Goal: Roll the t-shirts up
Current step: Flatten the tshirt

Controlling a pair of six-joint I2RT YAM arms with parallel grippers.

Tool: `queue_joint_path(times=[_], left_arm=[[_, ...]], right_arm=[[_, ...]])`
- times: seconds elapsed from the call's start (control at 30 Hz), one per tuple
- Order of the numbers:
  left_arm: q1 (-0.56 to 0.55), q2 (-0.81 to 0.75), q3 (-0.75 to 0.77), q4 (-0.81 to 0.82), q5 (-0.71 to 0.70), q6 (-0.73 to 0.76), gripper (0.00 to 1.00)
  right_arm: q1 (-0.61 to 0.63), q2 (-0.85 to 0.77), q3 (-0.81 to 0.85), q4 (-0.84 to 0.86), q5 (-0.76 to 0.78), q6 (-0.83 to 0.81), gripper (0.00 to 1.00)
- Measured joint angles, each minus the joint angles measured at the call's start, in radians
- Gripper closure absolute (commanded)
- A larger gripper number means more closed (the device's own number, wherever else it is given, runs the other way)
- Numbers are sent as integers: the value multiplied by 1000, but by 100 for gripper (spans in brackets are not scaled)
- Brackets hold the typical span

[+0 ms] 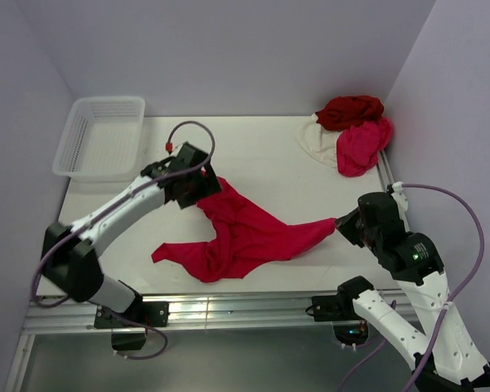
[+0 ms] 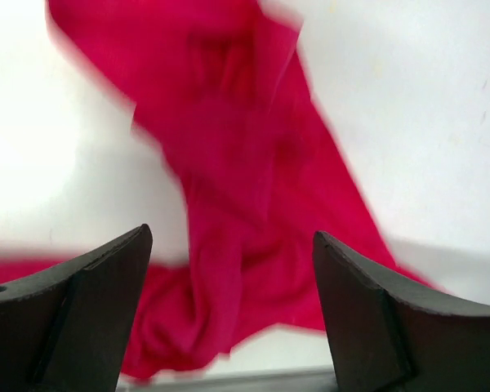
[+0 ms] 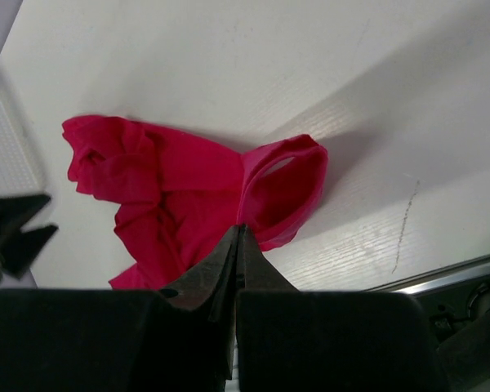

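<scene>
the left end effector (image 2: 231, 235) is seen with its jaws spread wide and nothing between them, hung over the far left end of the crimson t-shirt (image 1: 245, 237). the right end effector (image 3: 240, 233) is pinched shut on the shirt's right edge, which is drawn taut toward it. the shirt is laid crumpled across the near middle of the tabletop (image 1: 261, 155), neither flattened nor rolled. more t-shirts (image 1: 359, 143) are heaped at the far right corner, so nearly all the task is judged to remain.
</scene>
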Motion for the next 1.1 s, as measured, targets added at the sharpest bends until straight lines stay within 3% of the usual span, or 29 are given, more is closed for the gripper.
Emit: queue_joint_path(times=[0.23,0.43,0.53,0.6,0.73,0.77,0.8,1.03,1.07,1.1], left_arm=[[62,362,377,14,11,197,11],[68,541,508,-20,44,245,15],[71,580,502,-50,55,246,15],[72,581,480,-70,55,245,22],[80,580,457,-97,51,244,70],[83,581,457,-103,52,249,92],[87,581,457,-105,53,251,100],[158,569,456,-116,53,281,100],[177,557,450,-113,59,286,98],[198,533,433,-101,77,298,86]], right_arm=[[0,-8,-14,19,-37,-16,100],[0,-8,-14,26,-39,-20,100],[0,-8,-14,26,-39,-22,100],[0,-8,-14,26,-39,-22,100],[0,-8,-14,34,-40,-22,100],[0,-8,-14,36,-40,-21,100],[0,-8,-14,38,-40,-21,100],[0,-8,-14,38,-38,-21,100],[0,-8,-14,38,-38,-21,100],[0,-8,-14,38,-38,-21,100]])
